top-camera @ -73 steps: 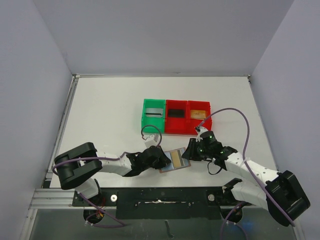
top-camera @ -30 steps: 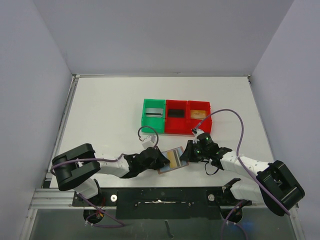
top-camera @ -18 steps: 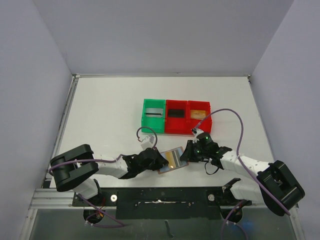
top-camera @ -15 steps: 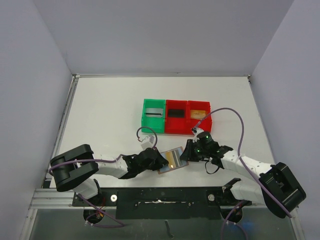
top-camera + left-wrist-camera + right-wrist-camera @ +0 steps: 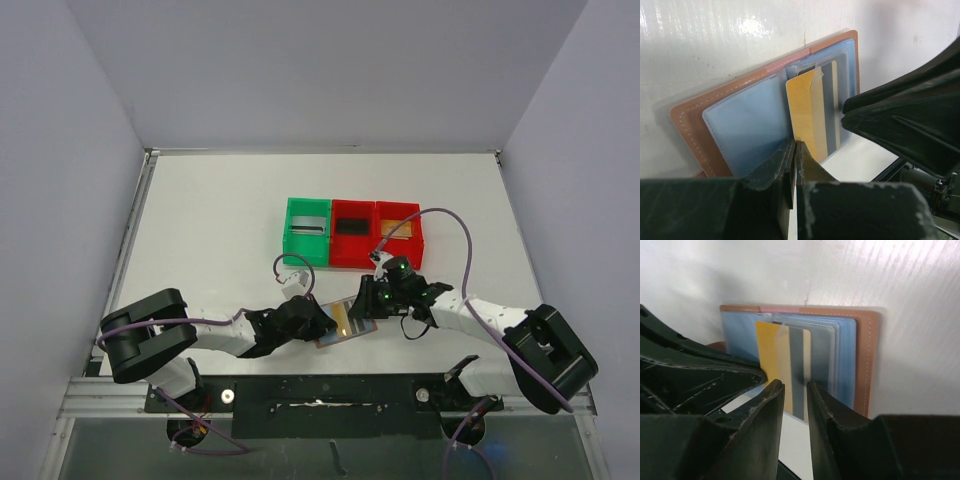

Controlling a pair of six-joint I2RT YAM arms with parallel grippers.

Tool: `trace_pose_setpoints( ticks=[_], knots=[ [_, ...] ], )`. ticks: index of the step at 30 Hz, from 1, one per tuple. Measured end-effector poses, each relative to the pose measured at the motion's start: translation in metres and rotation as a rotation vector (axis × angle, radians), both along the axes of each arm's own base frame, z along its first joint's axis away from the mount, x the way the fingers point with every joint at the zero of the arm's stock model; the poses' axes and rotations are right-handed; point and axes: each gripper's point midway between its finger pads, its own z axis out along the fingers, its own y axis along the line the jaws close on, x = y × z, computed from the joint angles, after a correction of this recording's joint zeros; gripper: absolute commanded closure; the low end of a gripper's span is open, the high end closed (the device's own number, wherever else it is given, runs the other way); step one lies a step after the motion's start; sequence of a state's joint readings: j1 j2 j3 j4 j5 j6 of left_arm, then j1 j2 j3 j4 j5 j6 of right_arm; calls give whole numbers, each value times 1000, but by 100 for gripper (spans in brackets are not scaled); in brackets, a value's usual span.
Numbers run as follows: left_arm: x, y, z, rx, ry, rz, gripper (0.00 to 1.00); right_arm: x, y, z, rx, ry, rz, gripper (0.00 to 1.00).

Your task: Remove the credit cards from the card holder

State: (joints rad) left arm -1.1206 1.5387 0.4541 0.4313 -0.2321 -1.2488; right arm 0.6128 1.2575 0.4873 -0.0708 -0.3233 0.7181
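Observation:
The card holder is an open tan-brown wallet with blue lining, near the table's front edge. It also shows in the left wrist view and the right wrist view. A gold card with a grey stripe sits in its clear sleeve. My left gripper is shut at the gold card's left edge. My right gripper is open by a narrow gap, its fingertips at the gold card's free edge. A silvery card, a black card and a gold card lie in bins.
A green bin and two red bins stand in a row just behind the wallet. My right arm's purple cable loops over the right red bin. The black rail runs along the near edge.
My right gripper has moved left and a little forward, up to the gold card. The left gripper is still at the wallet, which has turned slightly.

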Motion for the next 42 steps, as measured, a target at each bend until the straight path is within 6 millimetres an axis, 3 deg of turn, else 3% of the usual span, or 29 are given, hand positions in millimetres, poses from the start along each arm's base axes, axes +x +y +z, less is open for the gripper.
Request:
trace_pose_setpoints(
  ticks=[5,9,24,42],
  knots=[
    [0,0,0,-3,-1,-1,76,-5,1,-13,2,38,-9,74],
    [0,-4,5,-41,-6,-1,68,-5,0,-13,24,29,-31,74],
    [4,-16,6,-146,-3,17,67,-3,-6,-13,55,-5,-98,75],
    [3,-10,6,-211,58,120,64,-4,-5,-14,80,-3,-117,76]
  ],
)
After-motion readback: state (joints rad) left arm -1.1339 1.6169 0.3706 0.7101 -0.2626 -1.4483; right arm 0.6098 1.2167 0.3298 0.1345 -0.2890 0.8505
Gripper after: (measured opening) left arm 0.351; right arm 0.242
